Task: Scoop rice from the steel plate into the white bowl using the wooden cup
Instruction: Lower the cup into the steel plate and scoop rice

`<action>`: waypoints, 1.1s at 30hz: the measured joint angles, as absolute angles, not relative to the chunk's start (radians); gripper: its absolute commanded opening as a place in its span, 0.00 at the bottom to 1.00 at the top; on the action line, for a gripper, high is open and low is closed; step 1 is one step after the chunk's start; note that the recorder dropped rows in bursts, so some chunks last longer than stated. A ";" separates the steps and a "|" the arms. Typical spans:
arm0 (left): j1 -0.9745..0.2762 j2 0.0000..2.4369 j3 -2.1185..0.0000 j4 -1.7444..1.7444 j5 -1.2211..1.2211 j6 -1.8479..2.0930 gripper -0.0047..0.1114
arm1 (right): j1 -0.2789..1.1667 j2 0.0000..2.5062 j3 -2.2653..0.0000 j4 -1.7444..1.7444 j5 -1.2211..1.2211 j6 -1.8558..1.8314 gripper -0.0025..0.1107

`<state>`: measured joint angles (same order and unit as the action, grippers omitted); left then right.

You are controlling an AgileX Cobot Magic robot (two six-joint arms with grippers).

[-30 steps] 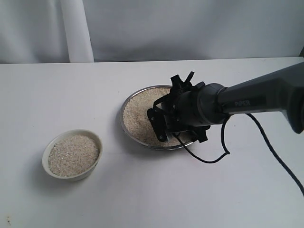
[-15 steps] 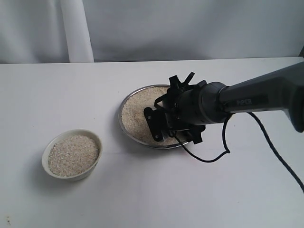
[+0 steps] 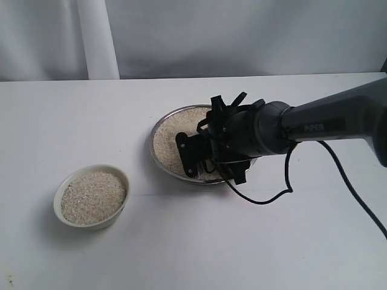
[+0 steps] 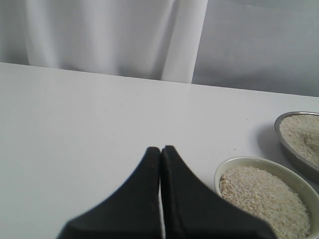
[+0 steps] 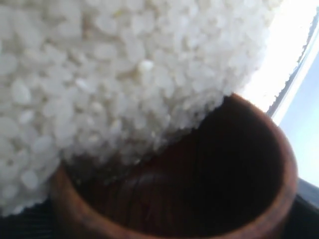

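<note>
Dishes: two. One steel plate (image 3: 153, 145) at centre of the exterior frame, one white bowl (image 3: 65, 217) at lower left. Wooden cup (image 5: 281, 149): one, seen only in the right wrist view. Rice (image 3: 171, 140): two lots, one per dish. Robot arm (image 3: 329, 124) in the exterior frame: one. Grippers: two, the right gripper (image 3: 226, 138) and the left gripper (image 4: 160, 152). Black cable (image 3: 284, 188): one. White table (image 3: 199, 241): one.
</note>
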<state>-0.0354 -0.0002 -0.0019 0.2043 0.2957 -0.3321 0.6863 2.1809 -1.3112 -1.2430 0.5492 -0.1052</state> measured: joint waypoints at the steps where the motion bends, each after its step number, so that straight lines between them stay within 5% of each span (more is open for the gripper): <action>1: -0.035 0.000 -0.002 0.204 0.296 -0.332 0.04 | 0.686 2.181 -1.311 -1.234 0.540 -0.105 0.02; 33: -0.035 0.000 -0.002 0.204 0.296 -0.332 0.04 | 0.645 2.167 -1.324 -1.014 0.378 0.067 0.02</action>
